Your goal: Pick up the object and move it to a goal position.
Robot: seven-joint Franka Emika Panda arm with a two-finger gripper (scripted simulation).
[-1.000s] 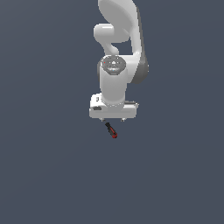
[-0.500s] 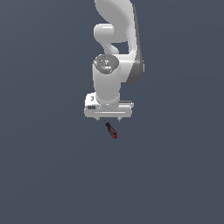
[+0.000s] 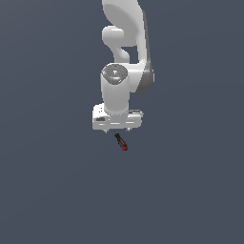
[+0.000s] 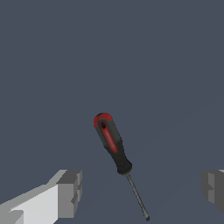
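The white arm (image 3: pixel 125 71) is hanging over the plain grey worktop (image 3: pixel 52 181), and its claw (image 3: pixel 117 129) is pointing straight down with the fingers (image 4: pixel 70 192) spread wide, gripping nothing. The object (image 4: pixel 114 144), a small screwdriver with a red and black handle and a thin shaft, is lying flat on the worktop just below the claw, between the two spread fingers in the wrist view.

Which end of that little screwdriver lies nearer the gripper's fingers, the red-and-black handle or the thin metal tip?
The thin metal tip of the screwdriver: in the wrist view it lies between the gripper's two fingers, while the handle points away.
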